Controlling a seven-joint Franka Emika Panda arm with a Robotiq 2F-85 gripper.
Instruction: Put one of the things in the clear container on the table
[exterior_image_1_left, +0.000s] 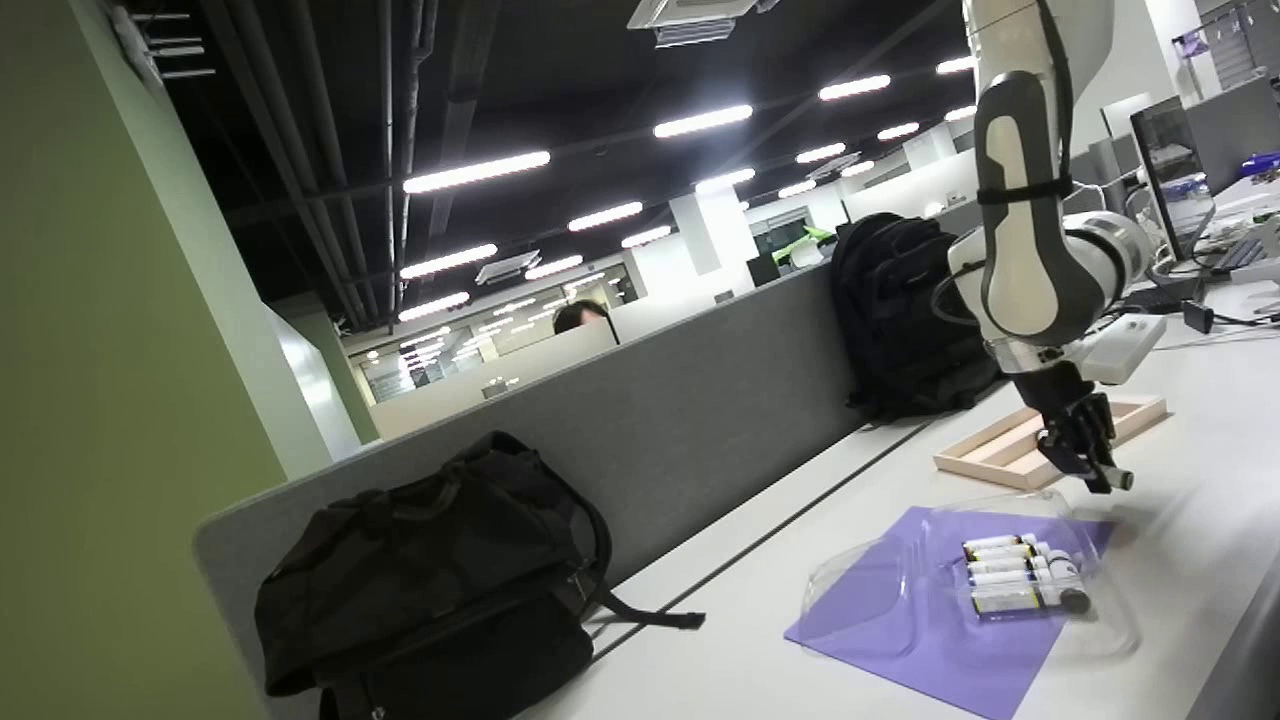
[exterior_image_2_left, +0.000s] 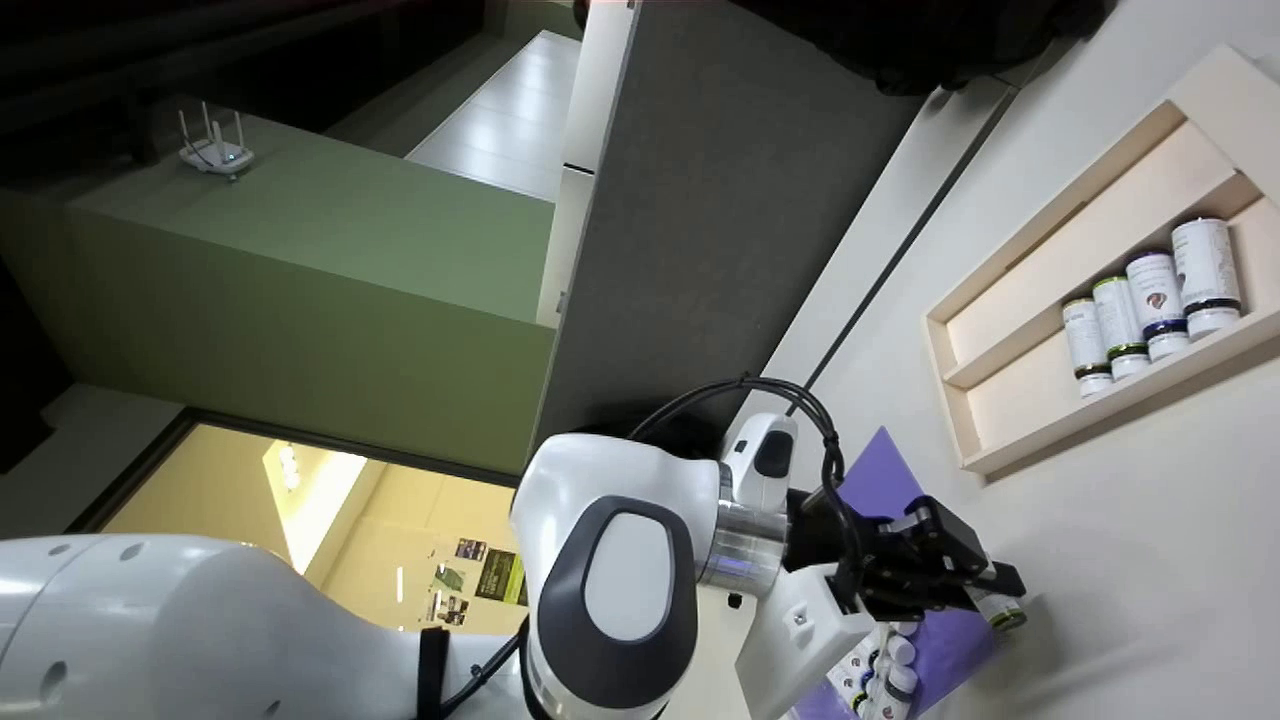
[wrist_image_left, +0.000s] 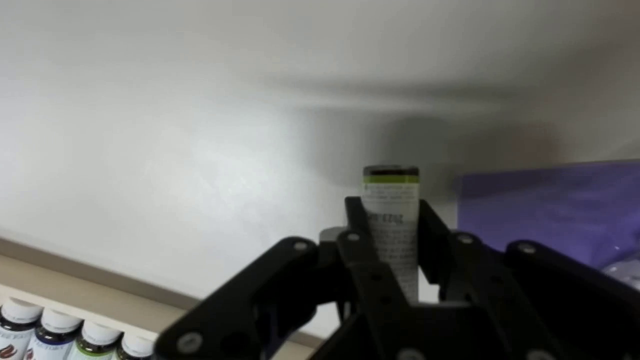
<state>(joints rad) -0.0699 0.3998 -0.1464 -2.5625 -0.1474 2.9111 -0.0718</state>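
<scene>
Our fingers (wrist_image_left: 356, 217) hold a labelled bottle (wrist_image_left: 392, 230) above the table (wrist_image_left: 200, 165); more bottles (exterior_image_1_left: 1005, 577) lie in the clear container (exterior_image_1_left: 880, 600).

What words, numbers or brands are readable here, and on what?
"2023", seemingly: held bottle, characters beside it unclear.
"FA", seemingly, part of a word: leftmost tray bottle, wrist view.
"TORY", likewise partial: second tray bottle, wrist view.
Too small or blurred: the held bottle's other print, labels on the bottles in the clear container, wall posters.
</scene>
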